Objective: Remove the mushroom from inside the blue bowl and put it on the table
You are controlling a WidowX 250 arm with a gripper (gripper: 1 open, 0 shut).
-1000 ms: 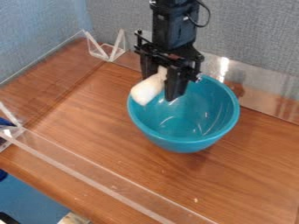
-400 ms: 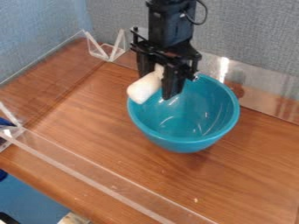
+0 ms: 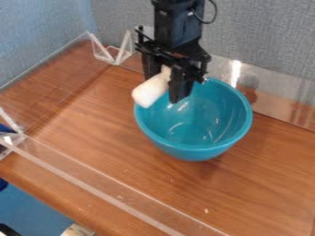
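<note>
- The black pincer pointed straight down over the far left rim of the blue bowl.
- Its fingers were closed partway on the mushroom, whose cream-white stem stuck out to the left of the pincer.
- The mushroom hung above the bowl's rim and touched neither the bowl nor the bench; its cap was hidden behind the fingers.
- The bowl stood upright on the brown wooden bench, right of the middle and toward the far side.
- Clear plastic walls ran along the bench's edges.
- A blue-grey fabric panel stood behind the bench on the far left.
</note>
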